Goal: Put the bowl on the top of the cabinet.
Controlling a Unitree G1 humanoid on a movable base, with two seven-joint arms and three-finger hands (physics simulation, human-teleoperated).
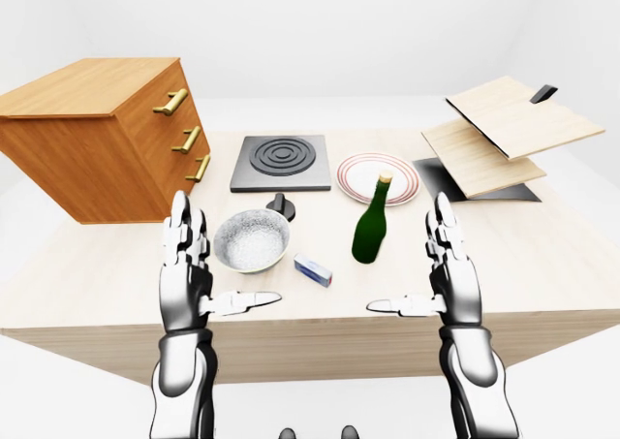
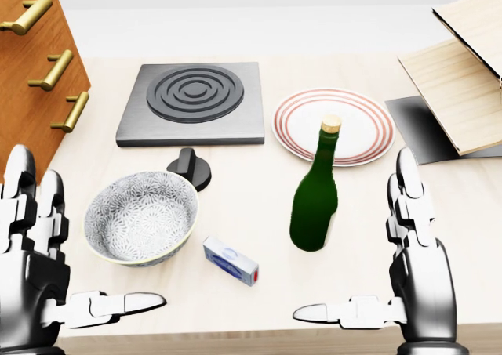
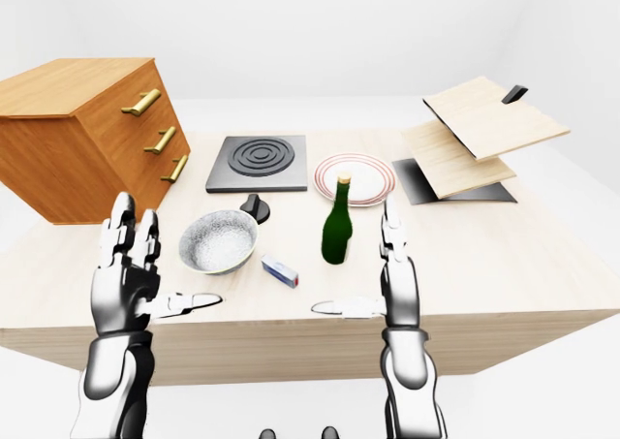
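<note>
Pale wooden table (image 2: 235,292) against a plain white background. Bowl (image 2: 141,216), grey patterned, sits upright on the table near the bottom left of the head view, empty, not held. Wooden cabinet (image 1: 92,134) with brass handles stands at the left of the table, top bare. Left hand (image 2: 39,269) is just left of the bowl, fingers spread wide, thumb pointing right, touching nothing. Right hand (image 2: 412,273) is right of the green bottle (image 2: 315,202), fingers also wide, gripping nothing. Small blue box (image 2: 230,261) lies between bowl and bottle. Black knob (image 2: 188,167) sits just above the bowl, hotplate (image 2: 192,100) and striped plate (image 2: 333,124) above it, wooden boards (image 1: 504,134) at right.
</note>
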